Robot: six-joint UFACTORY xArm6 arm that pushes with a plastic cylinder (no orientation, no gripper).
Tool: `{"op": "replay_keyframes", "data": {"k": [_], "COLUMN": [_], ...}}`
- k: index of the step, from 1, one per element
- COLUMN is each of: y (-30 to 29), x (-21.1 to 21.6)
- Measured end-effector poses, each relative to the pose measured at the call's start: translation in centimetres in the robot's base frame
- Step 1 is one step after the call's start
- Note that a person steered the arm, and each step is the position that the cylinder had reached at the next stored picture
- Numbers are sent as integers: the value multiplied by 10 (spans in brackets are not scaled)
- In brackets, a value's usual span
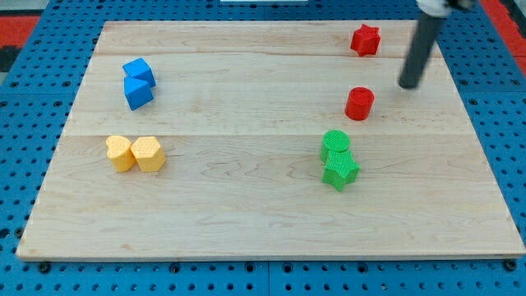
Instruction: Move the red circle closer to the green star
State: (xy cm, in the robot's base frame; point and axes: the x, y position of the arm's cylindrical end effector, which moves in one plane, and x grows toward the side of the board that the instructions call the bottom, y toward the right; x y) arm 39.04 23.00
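Closing on the red circle [359, 104] from its far right, my tip [408, 85] has no jaws to open or shut, just a bare rod end.

Left to right: two blue blocks [138, 83] touch at far left, a yellow pair [136, 154] sits nearer, and the green circle [334, 141] presses against the green star [340, 170], with the red circle just beyond them and a red star [365, 39] far off. An off-centre push could send the red circle past the star's left side, or ram it into the green circle and shove both green blocks away.
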Motion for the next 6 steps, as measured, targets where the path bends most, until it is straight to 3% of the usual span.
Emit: {"op": "replay_keyframes", "data": {"k": [1,2,3,4,5,6], "y": [-35,-73,-76,-89,-128,-81], "x": [34,4,-9,29,-11,-67]}}
